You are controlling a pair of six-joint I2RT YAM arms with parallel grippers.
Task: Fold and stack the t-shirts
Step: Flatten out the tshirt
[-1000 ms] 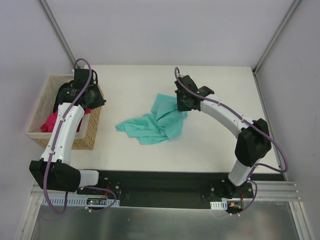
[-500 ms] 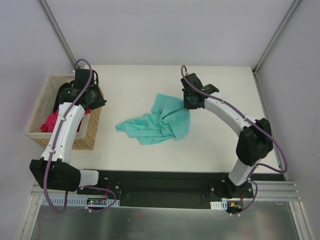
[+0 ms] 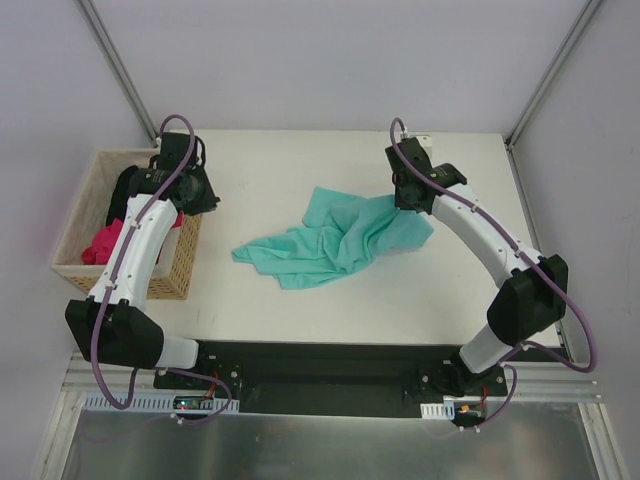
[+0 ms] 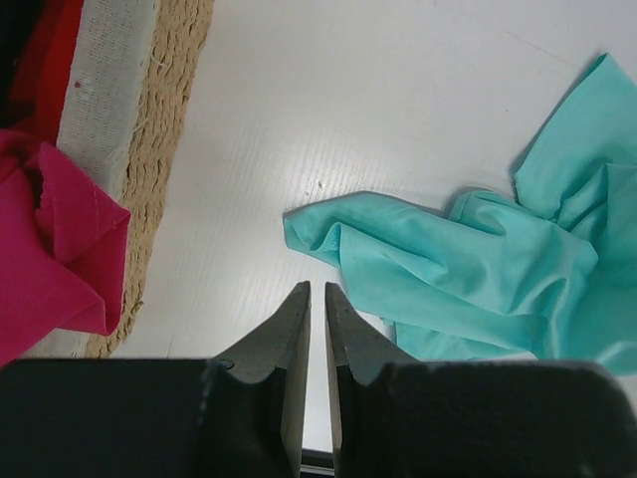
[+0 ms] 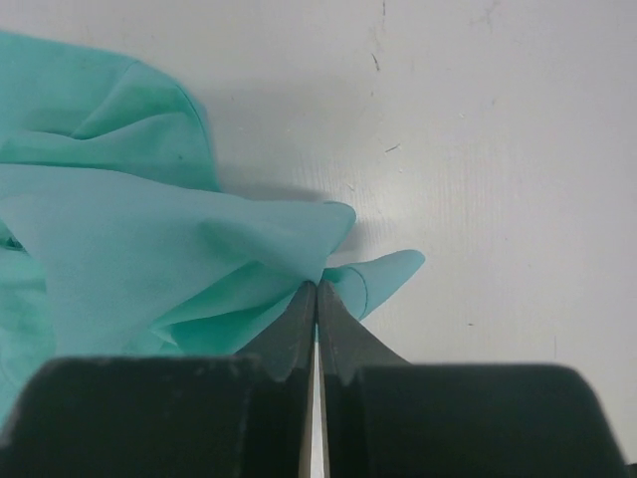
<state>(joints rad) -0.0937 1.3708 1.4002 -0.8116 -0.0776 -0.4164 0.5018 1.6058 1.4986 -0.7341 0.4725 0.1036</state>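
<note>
The right gripper (image 5: 317, 289) held an edge of the crumpled teal t-shirt (image 3: 330, 240) clamped, likely to spread it flat, its bulk left of the jaws, while the left gripper (image 4: 317, 291), closed and empty, hovered with another corner just ahead.

Teal t-shirt (image 3: 335, 242) farther right, with right hand (image 3: 416, 208).

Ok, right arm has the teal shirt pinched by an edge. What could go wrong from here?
The right gripper pinches only a thin fold of the teal t-shirt; a harder pull could slip it free.
The shirt is bunched and held at one point, so dragging may move the heap instead of spreading it.
The left gripper, shut and empty, sits close to the basket wall and could clip it.
</note>
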